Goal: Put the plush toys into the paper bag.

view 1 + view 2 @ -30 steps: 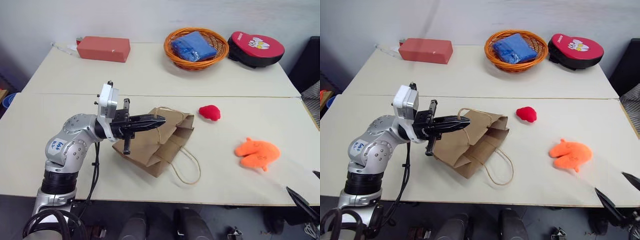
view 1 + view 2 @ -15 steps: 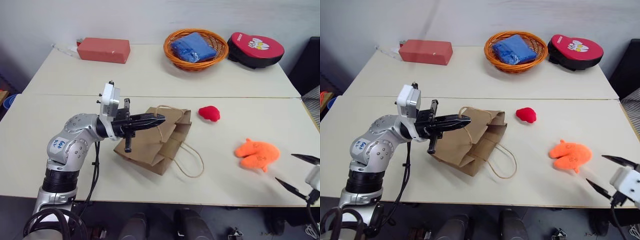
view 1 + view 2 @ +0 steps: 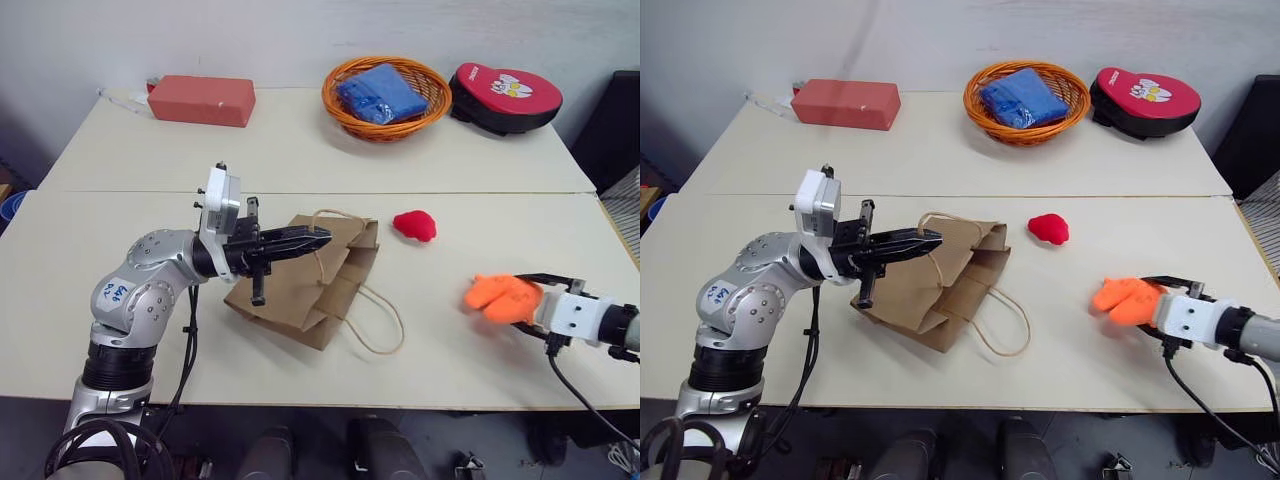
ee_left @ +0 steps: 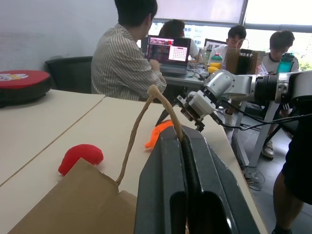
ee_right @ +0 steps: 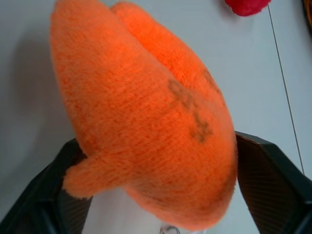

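The brown paper bag lies slumped on the table, its mouth toward the toys. My left gripper is shut on one of its cord handles and holds that edge up; the other handle loops flat on the table. A small red plush toy rests just right of the bag. Further right, near the front edge, the orange plush toy sits bunched between the fingers of my right gripper. In the right wrist view both black fingers press against the sides of the orange toy.
Along the back of the table stand a red block, an orange woven basket holding a blue cloth, and a red-and-black paw-print pad. In the left wrist view, people sit at desks past the table's right end.
My right arm has come in from the lower right corner to the orange toy and its fingers have closed in on it; the toy is bunched up and sits slightly further left. The left arm has stayed still.
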